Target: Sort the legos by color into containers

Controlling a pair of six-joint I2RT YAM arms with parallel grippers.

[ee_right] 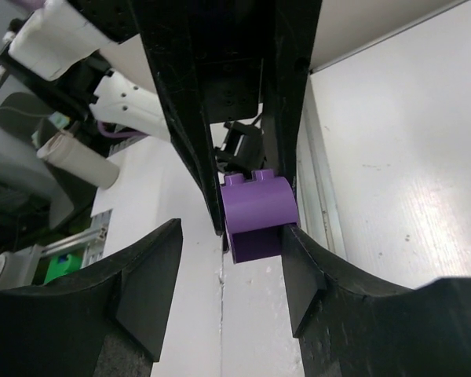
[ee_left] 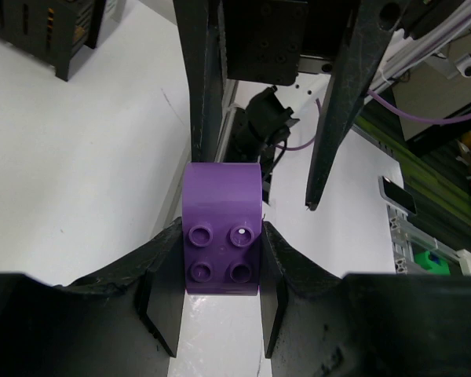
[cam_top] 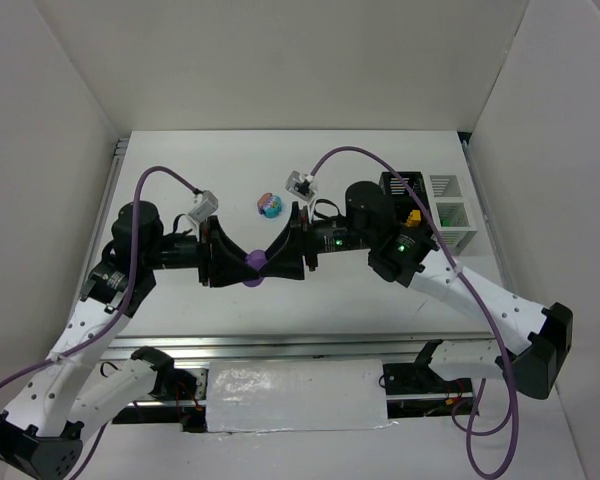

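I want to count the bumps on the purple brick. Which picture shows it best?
The left wrist view: the purple brick sits in the middle, its four studs facing the camera, pinched in the left gripper. The right wrist view shows mostly its curved side, with a couple of studs edge-on. The top view shows just a small purple speck.

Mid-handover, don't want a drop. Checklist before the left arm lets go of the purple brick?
1. Left gripper clamped on purple brick: ok.
2. Brick sits between the fingers of the right gripper: ok.
3. Right gripper closed on brick: not ok, gap on one side.
4. Loose bricks clear of both grippers: ok.
5. Which takes purple, black bin or white bins: cannot tell.
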